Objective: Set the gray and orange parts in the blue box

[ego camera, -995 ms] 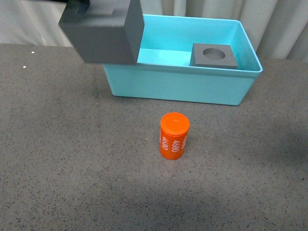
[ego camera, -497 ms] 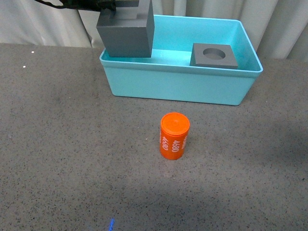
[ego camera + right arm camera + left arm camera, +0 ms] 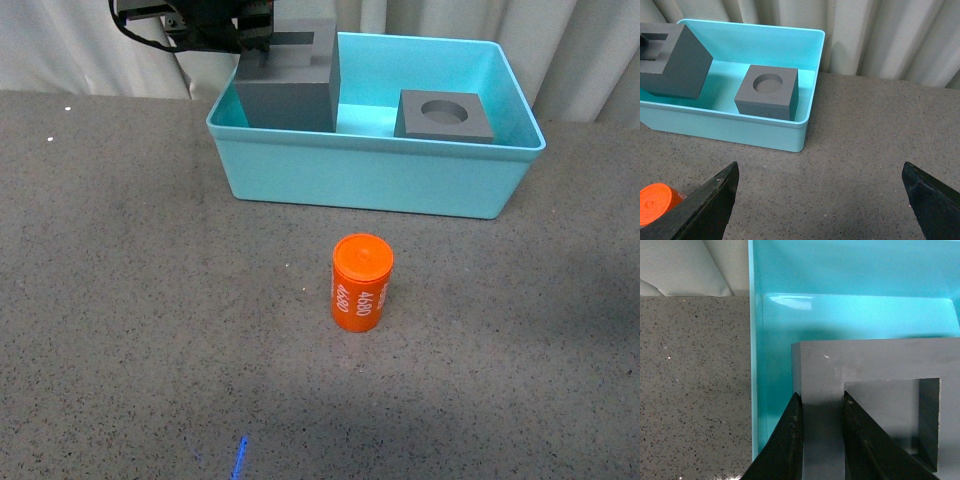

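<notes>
Now, left gripper [image 3: 821,399] clamped on the square-recess cube [image 3: 288,95], hanging over the left end of the blue box [image 3: 380,182], round-recess cube [image 3: 445,116] inside right, orange cylinder [image 3: 362,285] nearer, outside, right gripper [image 3: 820,167] wide, empty.

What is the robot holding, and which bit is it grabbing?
The left gripper holds the square-recess gray cube by the wall beside its recess. The right gripper is open and empty.
</notes>
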`<action>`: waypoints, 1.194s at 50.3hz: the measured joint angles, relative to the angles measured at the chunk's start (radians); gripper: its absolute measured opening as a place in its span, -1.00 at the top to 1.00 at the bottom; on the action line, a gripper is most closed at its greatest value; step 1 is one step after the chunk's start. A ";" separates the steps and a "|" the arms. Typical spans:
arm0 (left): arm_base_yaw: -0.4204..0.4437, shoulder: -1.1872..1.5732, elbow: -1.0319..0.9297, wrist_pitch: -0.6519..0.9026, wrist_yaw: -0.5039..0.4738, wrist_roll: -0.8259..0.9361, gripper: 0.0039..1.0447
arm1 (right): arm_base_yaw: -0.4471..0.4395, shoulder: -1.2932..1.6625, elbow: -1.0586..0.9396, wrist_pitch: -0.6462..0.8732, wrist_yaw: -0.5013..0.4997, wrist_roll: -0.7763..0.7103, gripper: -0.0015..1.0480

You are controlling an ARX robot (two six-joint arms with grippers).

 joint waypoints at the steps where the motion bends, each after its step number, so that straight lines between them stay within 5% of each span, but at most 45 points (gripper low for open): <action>1: -0.001 0.003 0.001 0.000 -0.001 0.000 0.69 | 0.000 0.000 0.000 0.000 0.000 0.000 -0.81; 44: -0.013 0.116 0.124 -0.141 -0.057 0.015 0.68 | 0.000 0.000 0.000 0.000 0.000 0.000 -0.81; 60: -0.019 0.090 0.131 -0.146 -0.048 0.010 -0.26 | 0.000 0.000 0.000 0.000 0.000 0.000 -0.81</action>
